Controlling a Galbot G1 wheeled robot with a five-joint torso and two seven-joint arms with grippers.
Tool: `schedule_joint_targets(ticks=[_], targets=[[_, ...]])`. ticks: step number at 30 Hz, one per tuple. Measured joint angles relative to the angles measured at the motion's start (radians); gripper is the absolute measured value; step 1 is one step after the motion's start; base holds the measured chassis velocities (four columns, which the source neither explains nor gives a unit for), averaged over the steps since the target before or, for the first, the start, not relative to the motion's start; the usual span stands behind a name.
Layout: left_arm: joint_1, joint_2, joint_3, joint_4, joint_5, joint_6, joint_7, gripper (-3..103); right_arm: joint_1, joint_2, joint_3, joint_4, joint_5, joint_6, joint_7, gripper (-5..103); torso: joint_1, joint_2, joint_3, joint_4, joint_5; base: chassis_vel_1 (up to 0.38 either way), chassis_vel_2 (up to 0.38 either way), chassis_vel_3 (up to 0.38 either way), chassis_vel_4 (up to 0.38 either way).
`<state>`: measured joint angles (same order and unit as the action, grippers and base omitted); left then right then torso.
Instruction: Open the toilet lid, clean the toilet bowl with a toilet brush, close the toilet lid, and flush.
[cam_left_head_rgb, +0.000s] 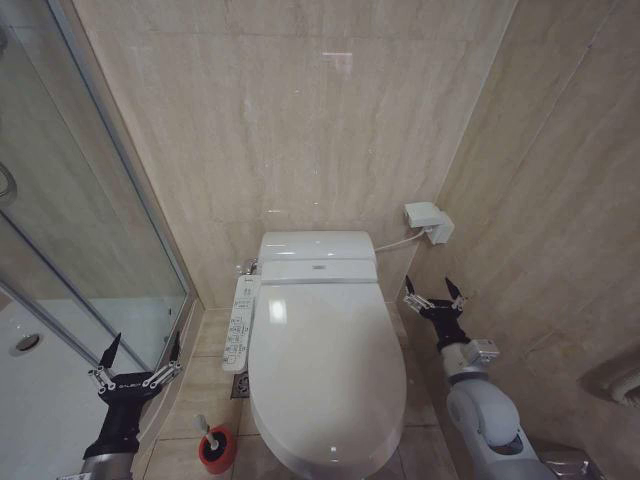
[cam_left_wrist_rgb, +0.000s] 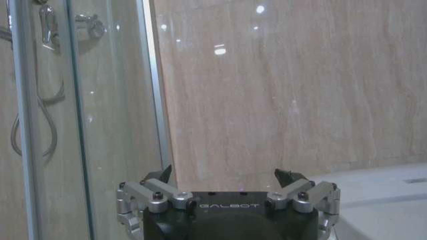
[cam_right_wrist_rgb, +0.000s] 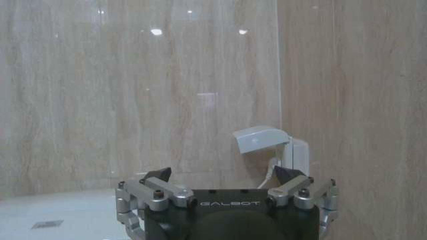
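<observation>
The toilet lid (cam_left_head_rgb: 325, 380) is seen closed flat over the bowl, at the centre of the head view, its glossy oval running from the tank unit (cam_left_head_rgb: 317, 257) at 12 o'clock down toward 6 o'clock. The bowl beneath is fully covered, so no part of its inside can be judged. The first step, opening the lid, is judged not yet begun.

The toilet brush (cam_left_head_rgb: 208, 429) stands in its red holder cup (cam_left_head_rgb: 216, 450) on the floor at about 8 o'clock from the lid, just beside the toilet's base; the thin white handle leans up out of the cup, presumably stored there so it can be taken by the left arm. A white control panel (cam_left_head_rgb: 240, 322) is mounted along the lid's 9 o'clock side.

The left end effector (cam_left_head_rgb: 137, 358) is held at 9 o'clock, well apart from the lid and near the shower's glass door (cam_left_head_rgb: 90, 200), with its fingers spread apart and nothing between them. The right end effector (cam_left_head_rgb: 435, 292) is held at about 3 o'clock, near the lid's rear corner and below the wall socket box (cam_left_head_rgb: 428, 221); its fingers are likewise apart and empty. Both are pointed at the back wall, flanking the toilet, a stance judged to leave either arm free to reach the lid's edge.
</observation>
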<state>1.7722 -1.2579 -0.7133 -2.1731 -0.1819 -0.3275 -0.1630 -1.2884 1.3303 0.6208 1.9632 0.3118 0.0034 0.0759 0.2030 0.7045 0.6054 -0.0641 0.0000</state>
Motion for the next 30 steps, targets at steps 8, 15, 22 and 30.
schedule_joint_targets(ticks=[8, 15, 22, 30], targets=[[0.000, 0.000, 0.000, 0.000, 0.000, 0.000, 0.000, 100, 0.000, 0.000, 0.000, 0.001, 0.000, 0.000, 0.000, 100, 0.000, 0.000, 0.000, 0.0000, 0.0000, 0.000, 0.000, 0.000, 0.000], [0.000, 0.000, 0.000, 0.000, 0.000, 0.000, 0.000, 100, 0.000, 0.000, 0.000, 0.001, 0.000, 0.000, 0.000, 100, 0.000, 0.000, 0.000, 0.0000, 0.0000, 0.000, 0.000, 0.000, 0.000], [-0.006, -0.001, 0.007, 0.000, -0.001, 0.013, 0.001, 100, 0.000, 0.000, 0.000, 0.001, 0.000, 0.000, 0.000, 100, 0.000, 0.000, 0.000, 0.0002, 0.0001, 0.000, 0.000, 0.000, 0.000], [-0.067, -0.015, 0.089, 0.003, -0.015, 0.157, 0.021, 100, 0.000, 0.000, 0.000, 0.001, 0.000, 0.000, 0.000, 100, 0.000, 0.000, 0.000, -0.0001, 0.0001, 0.000, 0.000, 0.000, 0.000]])
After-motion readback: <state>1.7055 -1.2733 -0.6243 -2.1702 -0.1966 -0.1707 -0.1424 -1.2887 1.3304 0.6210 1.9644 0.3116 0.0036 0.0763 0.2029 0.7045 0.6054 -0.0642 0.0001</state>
